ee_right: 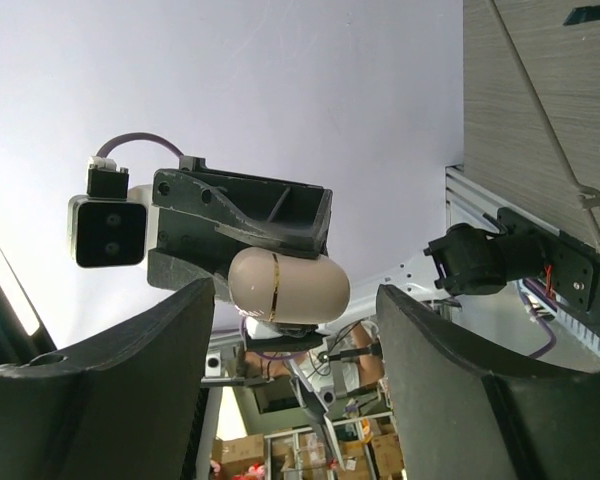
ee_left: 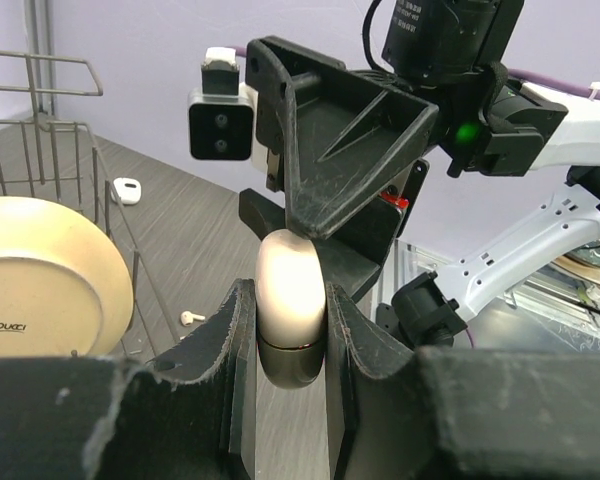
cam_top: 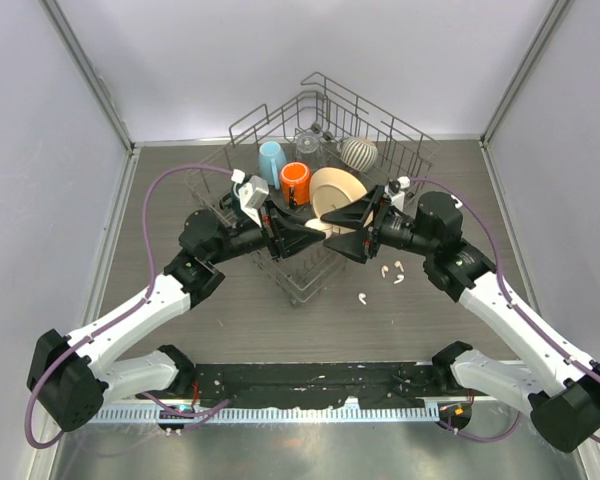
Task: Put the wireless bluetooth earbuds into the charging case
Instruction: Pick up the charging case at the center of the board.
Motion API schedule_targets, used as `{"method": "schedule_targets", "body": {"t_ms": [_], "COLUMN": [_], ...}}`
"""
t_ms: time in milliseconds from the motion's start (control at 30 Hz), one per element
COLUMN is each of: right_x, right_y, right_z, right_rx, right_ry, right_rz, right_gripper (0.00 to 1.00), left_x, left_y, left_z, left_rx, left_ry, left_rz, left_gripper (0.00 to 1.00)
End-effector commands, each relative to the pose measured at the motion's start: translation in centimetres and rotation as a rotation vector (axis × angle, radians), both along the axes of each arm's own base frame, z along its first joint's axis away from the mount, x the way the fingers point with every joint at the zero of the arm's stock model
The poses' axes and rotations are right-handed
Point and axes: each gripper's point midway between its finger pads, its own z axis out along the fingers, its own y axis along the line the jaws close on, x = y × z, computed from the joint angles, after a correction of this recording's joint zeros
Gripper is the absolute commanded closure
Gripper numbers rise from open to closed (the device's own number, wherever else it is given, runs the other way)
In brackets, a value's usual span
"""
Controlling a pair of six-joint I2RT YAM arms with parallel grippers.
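The charging case [ee_left: 290,290] is a closed, cream capsule with a thin seam; it also shows in the right wrist view [ee_right: 288,285]. My left gripper [ee_left: 290,312] is shut on the charging case and holds it in the air in front of the dish rack. My right gripper [ee_right: 295,300] is open, its jaws standing either side of the case with gaps, nose to nose with the left gripper [cam_top: 318,228]. Several tiny white earbuds lie on the table right of the rack: a cluster [cam_top: 392,270] and one alone [cam_top: 362,297]. One earbud [ee_left: 190,317] shows in the left wrist view.
A wire dish rack [cam_top: 410,150] stands at the back centre, holding a blue cup [cam_top: 271,160], an orange mug [cam_top: 295,181], a cream plate [cam_top: 335,190], a striped bowl [cam_top: 359,152] and a glass [cam_top: 308,140]. Both grippers hover over its near corner.
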Motion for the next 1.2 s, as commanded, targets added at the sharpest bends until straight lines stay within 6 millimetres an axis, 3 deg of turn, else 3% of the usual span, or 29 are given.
{"method": "schedule_targets", "body": {"t_ms": [0,200,433,733,800,867,967,1167], "right_x": [-0.28,-0.26,-0.08,-0.03,0.02,-0.01,0.05,0.07], "right_y": [0.73,0.93,1.09,1.22,1.17,1.13,0.99,0.97], "right_z": [1.97,2.03,1.54,1.52,1.59,1.95,2.01,1.88], "right_rx": [0.092,0.109,0.124,0.139,0.150,0.166,0.183,0.194], "right_ry": [-0.034,-0.016,0.006,0.007,0.005,-0.007,-0.005,0.006], "right_rz": [0.024,0.016,0.015,0.020,0.017,0.015,0.006,0.003], "right_gripper": [0.31,0.40,0.44,0.86,0.97,0.99,0.99,0.99], "left_x": [-0.22,-0.07,-0.22,-0.41,-0.32,-0.05,-0.19,-0.52], "left_y": [0.39,0.35,0.17,0.13,0.22,0.45,0.69,0.74], "left_z": [1.84,1.57,1.43,1.18,1.17,1.14,1.37,1.10], "left_rx": [-0.054,-0.044,-0.039,-0.035,-0.039,-0.047,-0.063,-0.084], "left_ry": [-0.065,-0.068,-0.067,-0.062,-0.058,-0.052,-0.067,-0.098], "left_rz": [0.008,0.012,-0.005,-0.016,-0.005,0.018,0.027,0.016], "left_gripper": [1.00,1.00,1.00,0.99,0.90,0.75,0.60,0.55]}}
